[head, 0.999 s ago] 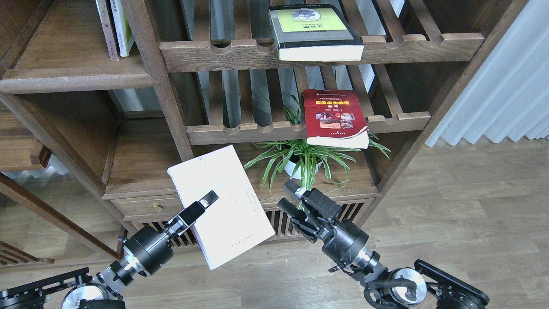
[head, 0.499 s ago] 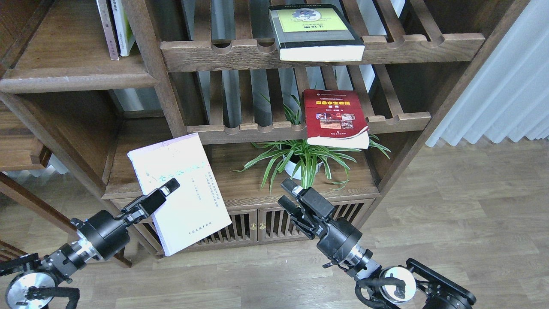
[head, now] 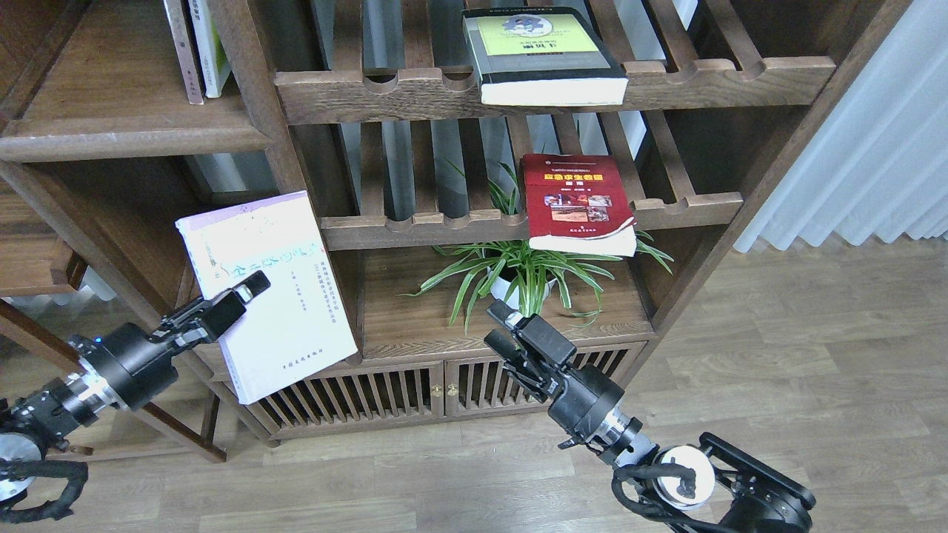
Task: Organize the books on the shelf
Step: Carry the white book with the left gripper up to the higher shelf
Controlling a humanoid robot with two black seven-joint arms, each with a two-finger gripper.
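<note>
My left gripper is shut on the pale lavender-white paperback and holds it tilted in the air in front of the lower left bay of the bookcase. The red paperback lies flat on the middle slatted rack and overhangs its front rail. The thick black book with a yellow-green cover panel lies flat on the upper slatted rack. The solid dark-brown shelf is at the upper left. My right gripper is open and empty, in front of the plant.
Two thin upright books stand at the back right of the solid shelf. A potted spider plant sits on the lower board. A slatted cabinet is below. A white curtain hangs at the right, above wooden floor.
My left arm has swung left and up, carrying the lavender-white paperback from the middle to in front of the lower left bay. My right arm has shifted slightly left.
</note>
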